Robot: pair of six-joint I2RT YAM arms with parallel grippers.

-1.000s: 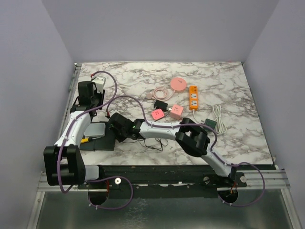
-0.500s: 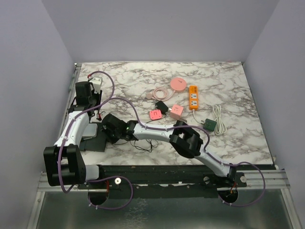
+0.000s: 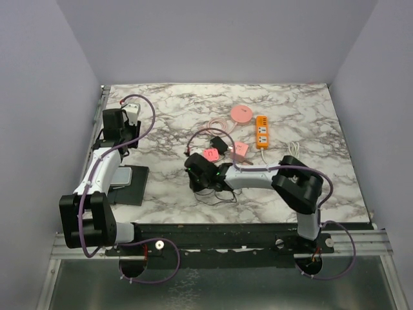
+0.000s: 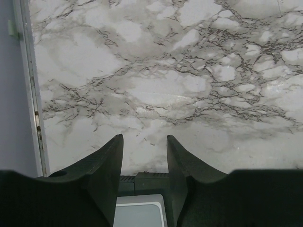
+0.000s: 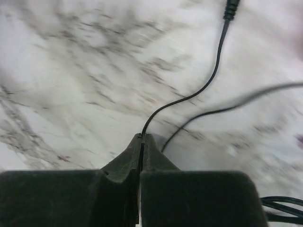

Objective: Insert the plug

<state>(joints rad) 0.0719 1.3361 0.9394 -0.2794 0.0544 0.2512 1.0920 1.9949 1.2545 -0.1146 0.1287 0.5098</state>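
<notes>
Marble-patterned table [image 3: 310, 181] is seen from above, boxed in by plain lilac walls [image 3: 213, 39]. At the left edge the left arm [image 3: 97, 173] is stretched away from its base toward the far-left corner, with its wrist bent downward. In the wrist view the left gripper [image 4: 143, 142] is held above bare marble with its fingers apart and nothing between them. A grey device [image 4: 140, 213] on a black mat [image 3: 137, 190] is seen at the bottom of that view. The right arm [image 3: 255, 177] is folded sharply at the elbow on the right and laid low across the near-middle of the table, pointing left. The right gripper [image 5: 141, 140] is pressed together on a thin black cable [image 5: 210, 75]. The cable is seen curving away over the marble to the plug [image 5: 230, 6], which lies unheld at the top edge of the blurred wrist view. Farther back, an orange power strip [image 3: 261, 132], a pink disc [image 3: 242, 113] and a pink cube [image 3: 240, 150] are grouped, well apart from the left arm.
</notes>
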